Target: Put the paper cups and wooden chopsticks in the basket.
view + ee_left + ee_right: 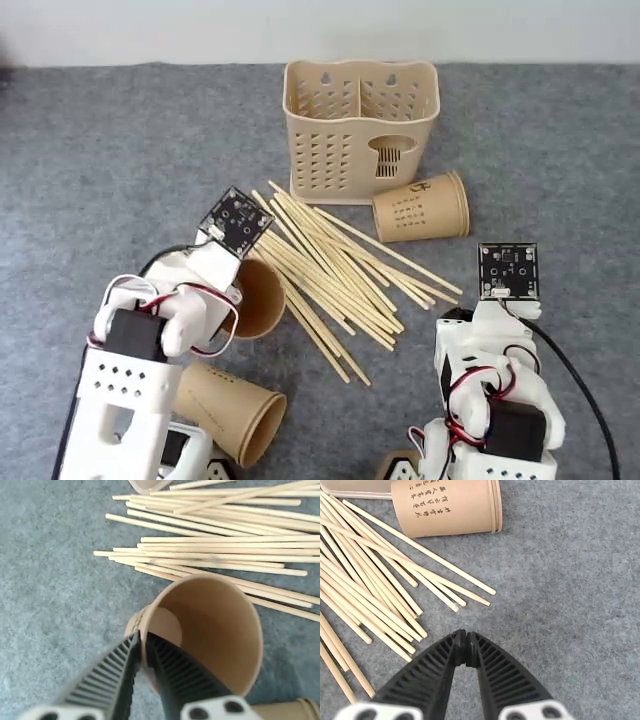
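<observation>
Three paper cups are out on the grey worktop (100, 150), all outside the basket (360, 120). The held cup (210, 625) has its wall pinched at the rim by the left jaws, one inside and one outside. Its mouth faces the wrist camera, and whether it rests on the worktop is unclear. The second cup (420, 207) lies on its side just beside the basket's front right corner; in the right wrist view its upper side is cut off. The third cup (235, 410) lies on its side near the left arm's base, which partly hides it. The wooden chopsticks (340, 270) fan out loosely between the cups, in front of the upright, two-compartment basket. The right jaws are shut tip to tip over bare worktop, near the chopstick ends.
</observation>
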Robot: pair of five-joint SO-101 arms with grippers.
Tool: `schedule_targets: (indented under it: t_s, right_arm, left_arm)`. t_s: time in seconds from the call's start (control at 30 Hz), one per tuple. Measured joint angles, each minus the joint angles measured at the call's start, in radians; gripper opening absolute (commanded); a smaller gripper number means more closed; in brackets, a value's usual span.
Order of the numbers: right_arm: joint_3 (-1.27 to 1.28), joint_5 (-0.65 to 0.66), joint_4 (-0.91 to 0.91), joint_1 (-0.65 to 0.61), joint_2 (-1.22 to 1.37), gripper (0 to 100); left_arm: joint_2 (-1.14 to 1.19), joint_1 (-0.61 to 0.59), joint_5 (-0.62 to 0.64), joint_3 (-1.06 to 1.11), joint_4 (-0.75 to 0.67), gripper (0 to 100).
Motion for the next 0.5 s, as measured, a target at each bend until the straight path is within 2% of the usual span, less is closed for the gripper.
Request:
schedule_targets:
  t_s: [0.17,0.37,0.5]
  right_arm:
    - [0.000,0.000,0.000,0.000,0.000,1.2]
    - [0.000,0.000,0.000,0.000,0.000,1.2]
    - [0.000,0.000,0.000,0.000,0.000,1.2]
  left_arm:
    - [0.000,-0.106,0.000,0.089,-0.129,3]
    - [0.000,-0.172,0.000,0.137,-0.170,25]
    - [0.000,-0.233,0.028,0.138,-0.180,28]
